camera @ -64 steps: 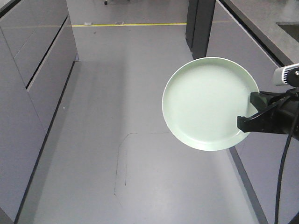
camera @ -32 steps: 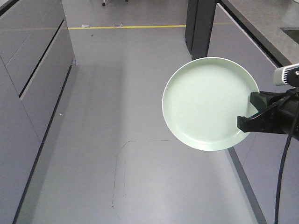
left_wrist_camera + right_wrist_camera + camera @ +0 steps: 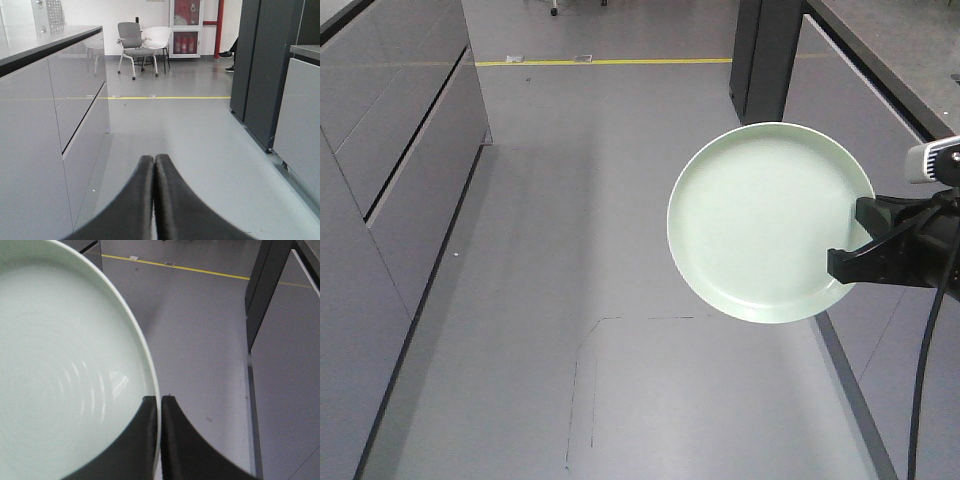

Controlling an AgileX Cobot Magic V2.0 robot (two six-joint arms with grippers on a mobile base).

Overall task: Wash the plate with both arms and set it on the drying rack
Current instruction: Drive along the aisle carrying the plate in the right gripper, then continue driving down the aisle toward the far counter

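Observation:
The pale mint-green plate [image 3: 760, 220] hangs in the air over the grey floor, its face turned toward the front camera. My right gripper [image 3: 848, 245] is shut on the plate's right rim, one finger on each side of the edge. In the right wrist view the plate [image 3: 60, 365] fills the left half, with the right gripper [image 3: 160, 400] pinching its rim. My left gripper [image 3: 153, 159] is shut with nothing in it and points down the aisle. It does not show in the front view. The drying rack is out of view.
Grey cabinets [image 3: 390, 180] line the left side of the aisle and a grey counter [image 3: 880, 70] runs along the right. A dark tall cabinet [image 3: 260, 65] stands on the right. A yellow floor line [image 3: 600, 62] crosses ahead, with chairs [image 3: 142, 45] beyond it.
The floor and cabinets have shifted in the front view, so the base has moved slightly. The plate and right gripper hold the same place in the picture.

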